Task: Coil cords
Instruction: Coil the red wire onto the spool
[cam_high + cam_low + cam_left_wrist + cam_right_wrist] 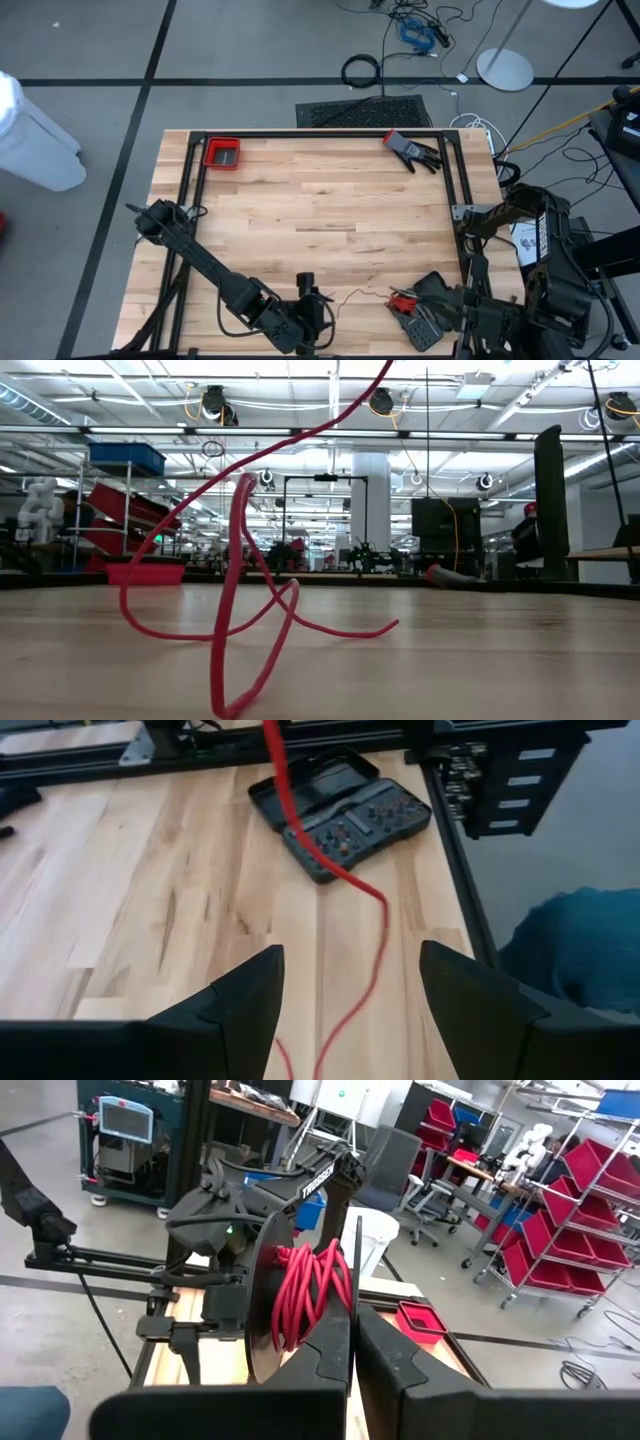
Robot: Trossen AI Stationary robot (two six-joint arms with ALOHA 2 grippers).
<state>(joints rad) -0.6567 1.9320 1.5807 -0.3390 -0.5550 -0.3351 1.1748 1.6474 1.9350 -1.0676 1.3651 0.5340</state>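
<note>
High view is showing the left gripper (305, 285) near the table's front edge, its fingers (245, 995) spread apart and holding nothing. The red cord (372, 960) is lying loose between them, running right to the right gripper (352, 1345), which is pinched shut on what looks like a wound bundle. Grabbing close to the bundle should be keeping loops tidy

Both arms matte black, tubular links with chunky joint housings, black cables looped along them. Left pincer (350, 1005): two broad, wedge-shaped black fingers (240, 995). Right pincer (352, 1342): same black fingers. Other arm's link carries white lettering, possibly "TROSSEN".
</note>
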